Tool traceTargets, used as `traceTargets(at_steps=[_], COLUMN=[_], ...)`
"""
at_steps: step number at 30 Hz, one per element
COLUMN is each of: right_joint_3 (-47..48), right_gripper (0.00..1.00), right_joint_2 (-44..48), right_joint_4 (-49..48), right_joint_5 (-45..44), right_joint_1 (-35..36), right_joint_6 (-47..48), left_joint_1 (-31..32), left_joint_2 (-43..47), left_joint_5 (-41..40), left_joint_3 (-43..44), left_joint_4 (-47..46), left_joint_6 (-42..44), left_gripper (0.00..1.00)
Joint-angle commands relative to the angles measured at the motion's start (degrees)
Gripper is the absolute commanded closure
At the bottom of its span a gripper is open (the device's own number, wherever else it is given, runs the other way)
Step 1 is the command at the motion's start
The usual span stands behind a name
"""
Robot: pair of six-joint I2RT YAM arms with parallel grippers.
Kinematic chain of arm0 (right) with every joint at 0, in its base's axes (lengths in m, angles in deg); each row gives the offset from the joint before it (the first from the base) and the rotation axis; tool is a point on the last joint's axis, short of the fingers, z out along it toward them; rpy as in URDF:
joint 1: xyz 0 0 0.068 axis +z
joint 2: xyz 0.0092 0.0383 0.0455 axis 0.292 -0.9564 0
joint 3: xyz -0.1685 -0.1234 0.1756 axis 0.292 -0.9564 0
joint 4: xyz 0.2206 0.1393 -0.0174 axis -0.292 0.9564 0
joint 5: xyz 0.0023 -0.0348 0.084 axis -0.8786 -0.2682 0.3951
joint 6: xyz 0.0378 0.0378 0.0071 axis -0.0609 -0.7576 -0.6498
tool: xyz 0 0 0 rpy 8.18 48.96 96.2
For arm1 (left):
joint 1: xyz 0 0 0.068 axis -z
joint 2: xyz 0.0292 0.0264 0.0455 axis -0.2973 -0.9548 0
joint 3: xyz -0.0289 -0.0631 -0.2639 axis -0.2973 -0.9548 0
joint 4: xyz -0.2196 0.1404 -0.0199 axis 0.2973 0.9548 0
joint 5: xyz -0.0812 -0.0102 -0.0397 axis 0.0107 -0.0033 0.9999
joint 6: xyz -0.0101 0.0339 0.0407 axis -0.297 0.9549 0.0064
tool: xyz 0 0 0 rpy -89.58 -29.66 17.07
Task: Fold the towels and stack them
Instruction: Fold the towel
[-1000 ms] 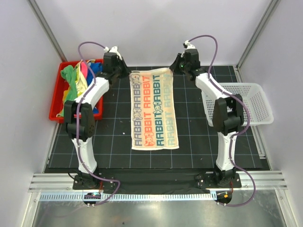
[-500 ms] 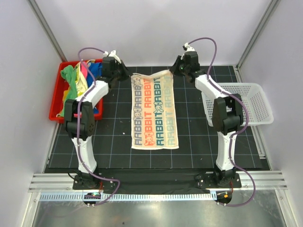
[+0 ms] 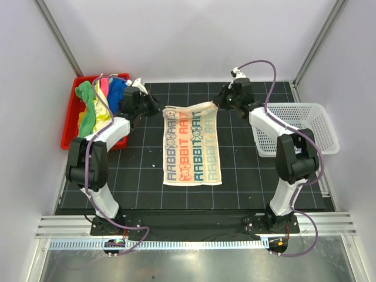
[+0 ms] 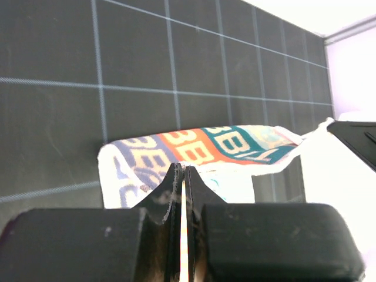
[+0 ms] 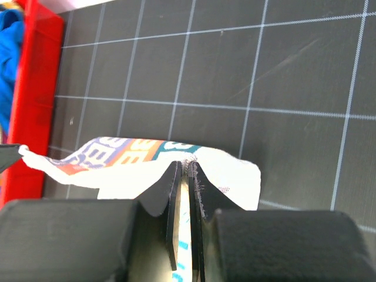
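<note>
White lettered towel [image 3: 192, 150]: lies lengthwise at the middle of the desk. Its near edge is flat on the mat, and its far edge is raised off the surface, sagging a little between the two grippers.
Left gripper [image 3: 156, 110]: clenched on the towel's far-left corner. In the left wrist view its fingers [image 4: 170, 194] press together with a thin strip of cloth between them.
Right gripper [image 3: 216, 103]: clenched on the towel's far-right corner. The right wrist view shows its fingers [image 5: 170, 188] closed on the white hem, with the printed band hanging off to one side.
Other towels [image 3: 89, 111]: green, pink-red, yellow and blue, heaped together in the red bin.
Red bin [image 3: 69, 126]: sits at the far-left corner of the desk, along the left edge.
White mesh basket [image 3: 323, 126]: sits at the right edge, just beside the right arm.
Black mat [image 3: 247, 176]: marked with a pale grid, under the towel.
</note>
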Motion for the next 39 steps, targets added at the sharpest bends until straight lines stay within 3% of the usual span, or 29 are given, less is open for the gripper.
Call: traceTargets(at_steps=[1, 15, 39], right_joint_3=[-4.6, -23.6, -35.4], right_gripper=[0.99, 0.99, 0.99], right_joint_2=[5.7, 19.6, 37.4], right_joint_4=[-4.3, -6.1, 1.9], right_joint_5=[-0.6, -4.7, -11.4], right_joint_1=[0.6, 7.1, 14.9], right_joint_6=[-1.0, -2.7, -3.5], left_joint_1=[1.4, 4.6, 9.8], left_joint_2=[6.1, 19.9, 38.9], left_joint_5=[-0.5, -4.1, -8.1], left_joint_3=[-4.8, -21.6, -33.6], left_joint_4=[-4.7, -3.9, 8.8], left_joint_6=[-1.1, -1.7, -1.1], left_gripper=[1.0, 1.0, 1.0])
